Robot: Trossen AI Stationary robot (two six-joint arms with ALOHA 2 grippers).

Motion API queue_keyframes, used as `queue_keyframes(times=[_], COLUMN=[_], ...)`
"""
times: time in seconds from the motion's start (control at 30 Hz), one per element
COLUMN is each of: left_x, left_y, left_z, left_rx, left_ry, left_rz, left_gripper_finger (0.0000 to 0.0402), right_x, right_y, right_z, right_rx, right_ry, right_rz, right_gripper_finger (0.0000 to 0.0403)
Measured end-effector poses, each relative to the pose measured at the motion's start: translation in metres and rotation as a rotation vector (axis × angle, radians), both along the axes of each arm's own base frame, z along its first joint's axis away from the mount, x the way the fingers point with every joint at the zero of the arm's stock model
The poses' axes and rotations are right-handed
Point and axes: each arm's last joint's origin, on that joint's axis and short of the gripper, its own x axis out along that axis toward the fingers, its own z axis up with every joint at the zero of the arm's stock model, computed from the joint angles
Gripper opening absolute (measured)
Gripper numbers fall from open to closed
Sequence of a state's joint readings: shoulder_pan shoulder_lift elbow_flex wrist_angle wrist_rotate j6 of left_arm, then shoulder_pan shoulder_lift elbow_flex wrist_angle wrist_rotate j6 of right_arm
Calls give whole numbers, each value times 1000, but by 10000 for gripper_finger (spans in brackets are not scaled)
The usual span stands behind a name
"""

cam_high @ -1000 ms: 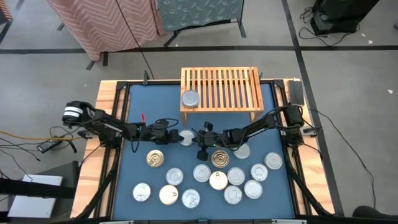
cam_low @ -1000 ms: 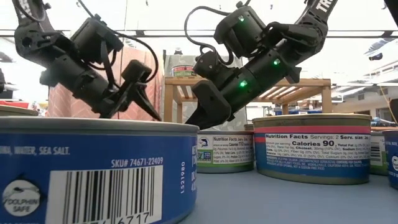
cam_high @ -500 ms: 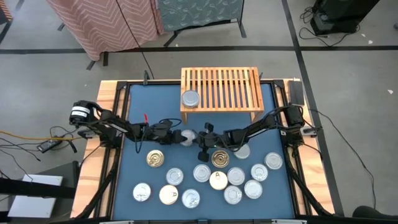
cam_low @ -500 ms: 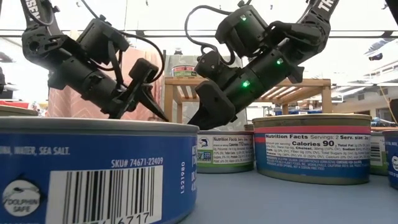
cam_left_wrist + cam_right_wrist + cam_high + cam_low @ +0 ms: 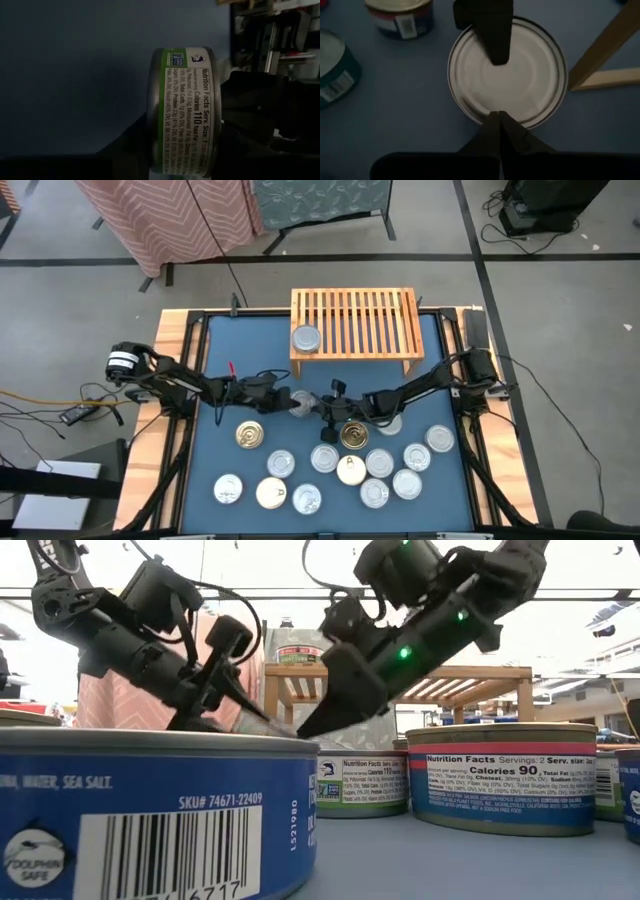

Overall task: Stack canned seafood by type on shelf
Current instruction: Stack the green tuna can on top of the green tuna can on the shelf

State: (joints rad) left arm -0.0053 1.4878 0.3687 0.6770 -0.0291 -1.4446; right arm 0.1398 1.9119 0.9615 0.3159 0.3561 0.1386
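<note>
A green-labelled silver-topped can (image 5: 182, 110) lies in the table's middle, just in front of the shelf (image 5: 355, 322). My left gripper (image 5: 291, 401) is shut on it from the table's left. My right gripper (image 5: 322, 408), shut, points down-left at the same can (image 5: 507, 75). Its tips (image 5: 499, 117) stand at the rim of the can's top; whether they touch I cannot tell. One silver-topped can (image 5: 306, 338) sits on the shelf's slatted top at its near left corner. Several more cans (image 5: 340, 465) stand upright on the blue mat nearer the front edge. My left gripper pinches the can between its flat faces. One finger (image 5: 490, 30) lies across the silver top (image 5: 485, 65) and the other (image 5: 250, 125) is against the bottom face. The fingers come slanting down from the table's left. The can's silver edge (image 5: 268, 726) shows tilted.
The shelf's leg (image 5: 600, 55) stands close beside the held can. A gold-topped can (image 5: 352, 436) and a silver one (image 5: 388, 422) sit right under my right arm. Big cans (image 5: 150, 810) (image 5: 500, 780) fill the low view's foreground. Bare mat lies at the far left.
My right gripper has risen, staying shut and still pointing at the can. My left gripper has tipped up a little at the can, whose silver edge now shows tilted between the two grippers in the low view.
</note>
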Motion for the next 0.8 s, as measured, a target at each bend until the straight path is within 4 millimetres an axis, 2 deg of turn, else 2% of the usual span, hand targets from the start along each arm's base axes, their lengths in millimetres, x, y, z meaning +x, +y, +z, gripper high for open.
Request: queue_keyframes(times=[0.23, 0.47, 0.57, 0.7, 0.8], left_x=[-3, -13, -18, -27, -29], left_y=[6, 11, 12, 14, 21], left_z=[22, 57, 78, 92, 103], left_rx=[-27, -19, -24, -2, 26], left_ry=[-114, -278, -397, -451, -499], left_rz=[41, 97, 142, 237, 339], left_gripper_finger=[141, 141, 141, 141, 141], right_x=[-10, -24, -32, -42, -45], right_y=[-4, -8, -11, -14, -14], right_z=[36, 83, 92, 107, 103], right_rx=[-89, -189, -250, -287, -297], right_ry=[-19, -109, -85, -79, -35], right_rz=[-24, -50, -71, -108, -111], right_gripper_finger=[0, 0, 0, 0, 0])
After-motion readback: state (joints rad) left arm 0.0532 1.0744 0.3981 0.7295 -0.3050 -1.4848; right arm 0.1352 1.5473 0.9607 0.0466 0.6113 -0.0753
